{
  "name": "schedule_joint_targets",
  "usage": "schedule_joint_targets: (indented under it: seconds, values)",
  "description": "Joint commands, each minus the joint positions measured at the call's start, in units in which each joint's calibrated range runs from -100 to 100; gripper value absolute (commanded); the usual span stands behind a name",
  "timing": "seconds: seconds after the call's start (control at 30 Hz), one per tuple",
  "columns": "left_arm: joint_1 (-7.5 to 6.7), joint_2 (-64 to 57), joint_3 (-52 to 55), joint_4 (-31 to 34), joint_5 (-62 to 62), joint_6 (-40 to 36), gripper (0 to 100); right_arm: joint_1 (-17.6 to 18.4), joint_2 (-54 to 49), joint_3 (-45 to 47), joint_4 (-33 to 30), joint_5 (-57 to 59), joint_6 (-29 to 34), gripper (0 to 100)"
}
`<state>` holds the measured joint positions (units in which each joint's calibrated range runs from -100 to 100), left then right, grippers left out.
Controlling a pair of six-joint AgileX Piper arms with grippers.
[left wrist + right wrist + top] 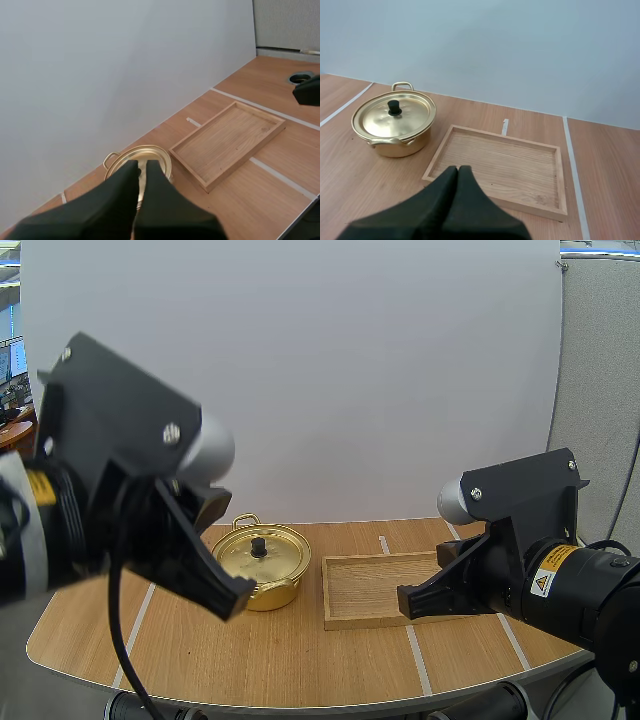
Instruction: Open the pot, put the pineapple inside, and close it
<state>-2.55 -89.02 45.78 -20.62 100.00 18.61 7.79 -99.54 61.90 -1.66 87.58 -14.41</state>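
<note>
A golden pot [262, 565] stands on the wooden table with its lid on, a black knob [259, 547] at the lid's centre. My left gripper [236, 598] hangs shut above the table just left of the pot, holding nothing. In the left wrist view its fingers [142, 169] form one dark wedge over the pot [152, 152]. My right gripper [405, 601] is shut and hovers over the near right part of the wooden tray [372, 585]. The right wrist view has its wedge [458, 171] over the tray's near rim [432, 176], with the lidded pot [395, 122] beyond.
The shallow wooden tray [227, 142] lies right of the pot with nothing in it. White tape lines [415, 655] cross the table. A white wall panel stands behind. The table's rounded front edge [300, 702] is close to the arms.
</note>
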Motion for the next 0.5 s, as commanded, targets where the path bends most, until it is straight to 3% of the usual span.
schedule_joint_targets:
  seconds: [0.0,0.17,0.47]
  values:
    - [-0.08,-2.65,3.06,-0.06,0.0,-0.54,0,-0.79,-0.46,-0.53,-0.51,-0.79,-0.44,0]
    - [0.28,-6.9,8.27,-0.06,-3.19,-1.05,0,-2.41,-0.46,-1.26,-0.42,-5.16,-0.44,0]
    - [2.28,-10.98,13.74,1.91,-22.04,-9.92,0,-4.85,-0.46,-1.26,0.02,-18.87,-0.34,0]
